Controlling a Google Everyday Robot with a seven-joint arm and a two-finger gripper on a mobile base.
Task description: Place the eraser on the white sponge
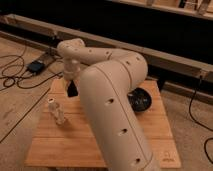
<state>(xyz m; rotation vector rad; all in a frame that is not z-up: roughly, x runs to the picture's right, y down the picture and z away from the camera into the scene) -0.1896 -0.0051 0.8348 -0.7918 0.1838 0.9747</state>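
My white arm (112, 107) reaches across the wooden table (65, 145) and covers most of its middle. The gripper (72, 90) is the dark tip at the end of the wrist, low over the back left part of the table. The eraser and the white sponge are both out of sight, either behind the arm or outside what shows here. I cannot see anything held in the gripper.
A small white-capped bottle (52, 103) and a clear plastic cup (60, 116) stand together near the table's left edge. A dark bowl (141, 100) sits at the back right. Cables and a dark box (36, 66) lie on the floor to the left.
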